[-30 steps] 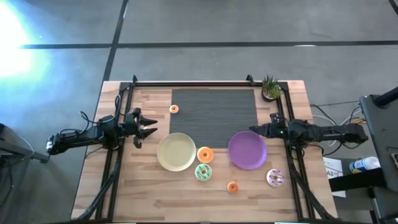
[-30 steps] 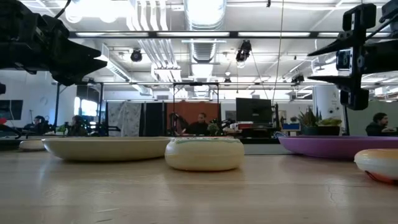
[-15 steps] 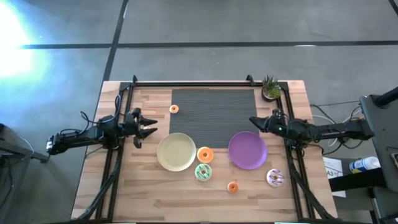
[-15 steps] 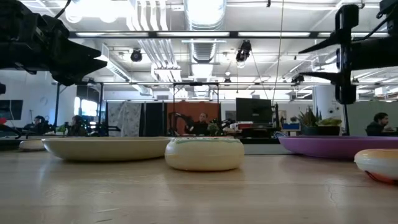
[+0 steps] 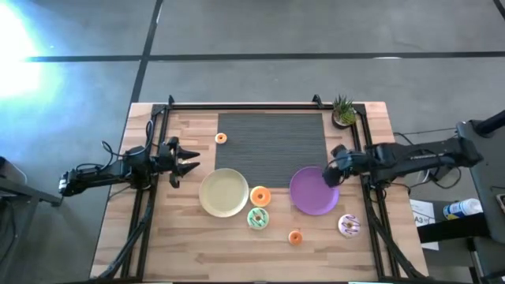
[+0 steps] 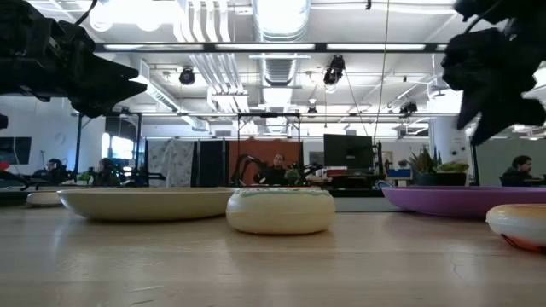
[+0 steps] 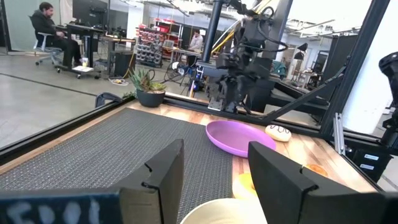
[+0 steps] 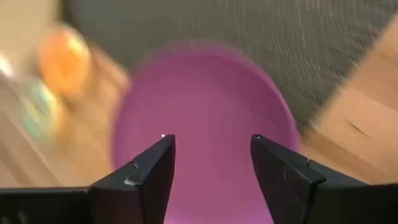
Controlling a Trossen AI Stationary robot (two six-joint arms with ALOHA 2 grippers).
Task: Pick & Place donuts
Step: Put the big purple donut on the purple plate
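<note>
Five donuts lie flat on the wooden table: a tiny orange one (image 5: pixel 221 138) at the far left, a larger orange one (image 5: pixel 260 196), a green one (image 5: pixel 258 218) (image 6: pixel 280 211), another tiny orange one (image 5: pixel 295 237), and a white one with purple stripes (image 5: pixel 349 226) at the near right. My right gripper (image 5: pixel 331 175) (image 8: pixel 211 168) is open and slants down over the right part of the purple plate (image 5: pixel 314 190) (image 8: pixel 205 118), touching nothing. My left gripper (image 5: pixel 189 162) (image 7: pixel 214 168) is open and level, left of the cream-yellow plate (image 5: pixel 224 192).
A dark ribbed mat (image 5: pixel 272 146) covers the far middle of the table. A small potted plant (image 5: pixel 343 113) stands at the far right corner. Black frame rails (image 5: pixel 150 197) run along the left, right and far edges.
My right gripper has tipped from level to steeply downward over the purple plate, its wrist rising and rolling a little. Its fingers stay open. The donuts and plates have not moved.
</note>
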